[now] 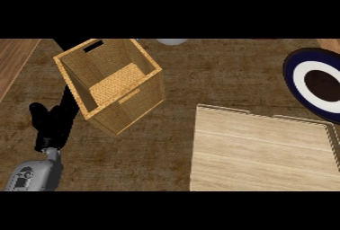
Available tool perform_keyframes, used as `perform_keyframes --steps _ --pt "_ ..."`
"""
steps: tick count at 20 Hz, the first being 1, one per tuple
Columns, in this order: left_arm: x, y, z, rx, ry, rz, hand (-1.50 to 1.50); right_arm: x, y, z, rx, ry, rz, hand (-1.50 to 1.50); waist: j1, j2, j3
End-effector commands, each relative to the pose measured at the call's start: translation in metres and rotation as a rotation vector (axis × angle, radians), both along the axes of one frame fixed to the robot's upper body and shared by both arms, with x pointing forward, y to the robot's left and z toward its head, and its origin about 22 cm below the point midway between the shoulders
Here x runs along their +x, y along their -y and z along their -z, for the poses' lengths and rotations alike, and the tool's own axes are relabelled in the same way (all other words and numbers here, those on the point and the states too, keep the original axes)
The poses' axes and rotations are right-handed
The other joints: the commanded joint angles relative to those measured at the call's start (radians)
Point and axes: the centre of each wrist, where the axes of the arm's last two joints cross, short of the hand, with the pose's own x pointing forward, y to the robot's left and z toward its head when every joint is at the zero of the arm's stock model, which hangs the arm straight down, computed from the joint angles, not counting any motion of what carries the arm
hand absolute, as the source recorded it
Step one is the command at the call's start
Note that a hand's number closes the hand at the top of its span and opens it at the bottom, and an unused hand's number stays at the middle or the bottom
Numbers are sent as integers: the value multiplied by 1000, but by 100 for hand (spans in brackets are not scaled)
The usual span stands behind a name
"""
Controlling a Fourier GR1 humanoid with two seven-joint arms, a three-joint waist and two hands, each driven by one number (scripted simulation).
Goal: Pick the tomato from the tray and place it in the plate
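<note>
Left hand: the left hand [51,121] shows at the view's left side, black, rising from a grey forearm [34,174] that comes in from the lower left corner. Its fingers point up and look straight or relaxed; nothing is held in it.
Right hand: it shows nowhere in the head view.
Basket: a woven basket [126,101] stands just right of the left hand, seen from above at a tilt, open at the top with a handle slot in its far wall. Only its woven floor shows inside. The hand's upper part lies against or just beside the basket's left wall; I cannot tell whether they touch.
Tray: a pale wooden tray [259,155] with a low notched rim fills the lower right, well apart from the left hand. Its visible wood is bare.
Plate: a plate [302,85] with a dark blue rim, white ring and dark middle sits at the right edge, partly cut off, just beyond the tray's far right corner.
Tomato: it cannot be seen on the tray, in the plate or anywhere else.
Surface: a dark brown mottled surface [172,134] carries basket, tray and plate.
Other: a pale grey rounded thing [171,42] peeks in at the top edge; too little shows to name it.
</note>
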Motion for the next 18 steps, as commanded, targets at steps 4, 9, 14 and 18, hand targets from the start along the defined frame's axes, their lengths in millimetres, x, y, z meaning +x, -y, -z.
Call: perform_keyframes --steps 4,9,14,18 --pt "14 13 -14 -21 26 58 0 -7 23 15 -111 -128 -20 150 18 11 3" --pt "4 12 0 -7 26 61 0 -5 20 31 43 -284 -67 -150 35 19 4" --pt "16 23 -13 -14 31 66 0 -11 24 37 50 -198 -181 -150 23 19 6" --pt "10 29 -7 -32 32 57 0 -4 25 22 117 19 -197 -150 16 13 6"
